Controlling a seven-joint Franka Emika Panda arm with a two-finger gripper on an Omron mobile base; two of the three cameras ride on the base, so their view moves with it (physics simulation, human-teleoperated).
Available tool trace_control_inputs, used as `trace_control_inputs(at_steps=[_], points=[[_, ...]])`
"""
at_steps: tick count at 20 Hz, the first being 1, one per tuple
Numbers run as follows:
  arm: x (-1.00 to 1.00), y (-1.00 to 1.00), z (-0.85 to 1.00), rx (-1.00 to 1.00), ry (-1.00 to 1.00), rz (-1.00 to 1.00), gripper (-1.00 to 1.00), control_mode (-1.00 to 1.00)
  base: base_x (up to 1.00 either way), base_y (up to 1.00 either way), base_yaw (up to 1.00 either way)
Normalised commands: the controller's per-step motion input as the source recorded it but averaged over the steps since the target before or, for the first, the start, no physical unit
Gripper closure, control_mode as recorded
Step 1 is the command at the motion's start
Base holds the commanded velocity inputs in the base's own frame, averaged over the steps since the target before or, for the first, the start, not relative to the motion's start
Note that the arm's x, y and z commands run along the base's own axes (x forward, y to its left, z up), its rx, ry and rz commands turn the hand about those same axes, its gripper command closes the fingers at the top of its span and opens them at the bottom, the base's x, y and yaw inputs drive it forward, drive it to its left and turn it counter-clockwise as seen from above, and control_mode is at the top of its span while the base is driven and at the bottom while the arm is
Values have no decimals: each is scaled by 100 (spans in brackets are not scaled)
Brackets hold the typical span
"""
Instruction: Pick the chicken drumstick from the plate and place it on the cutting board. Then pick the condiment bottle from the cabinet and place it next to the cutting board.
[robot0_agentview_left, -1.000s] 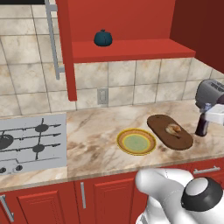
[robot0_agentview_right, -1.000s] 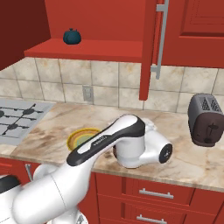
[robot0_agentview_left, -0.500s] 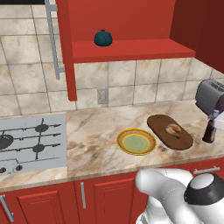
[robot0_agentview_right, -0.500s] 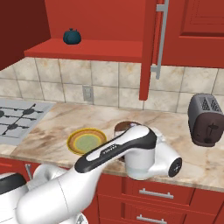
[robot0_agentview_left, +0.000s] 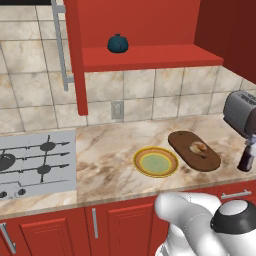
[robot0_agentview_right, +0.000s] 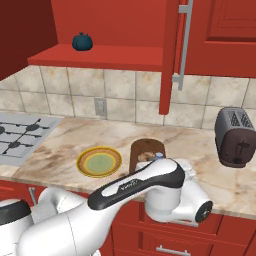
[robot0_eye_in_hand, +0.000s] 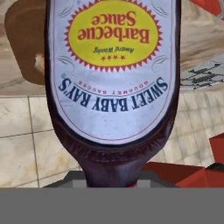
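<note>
I see a glossy dark bottle (robot0_eye_in_hand: 113, 144) with paper-like label, matt wooden board (robot0_agentview_left: 186, 146), polished marble-look counter (robot0_agentview_left: 105, 150).

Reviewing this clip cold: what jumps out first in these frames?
The condiment bottle looms close in the hand view, its Barbecue Sauce label upside down; in the left base view it hangs in the gripper above the marble counter just right of the cutting board. The chicken drumstick lies on that dark board, beside the bare yellow-rimmed plate. A teal pumpkin-shaped object sits alone on the cabinet shelf.
</note>
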Motion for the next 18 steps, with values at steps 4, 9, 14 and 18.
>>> trace_control_inputs(at_steps=[4, 9, 14, 18], points=[[-2, -10, -29, 0, -5, -7, 100, -100, 0, 0, 0], [4, -8, -25, 0, -5, -4, 100, -100, 0, 0, 0], [13, -12, -17, 0, 0, -2, 100, -100, 0, 0, 0], [15, -16, -13, 0, 0, 0, 100, -100, 0, 0, 0]])
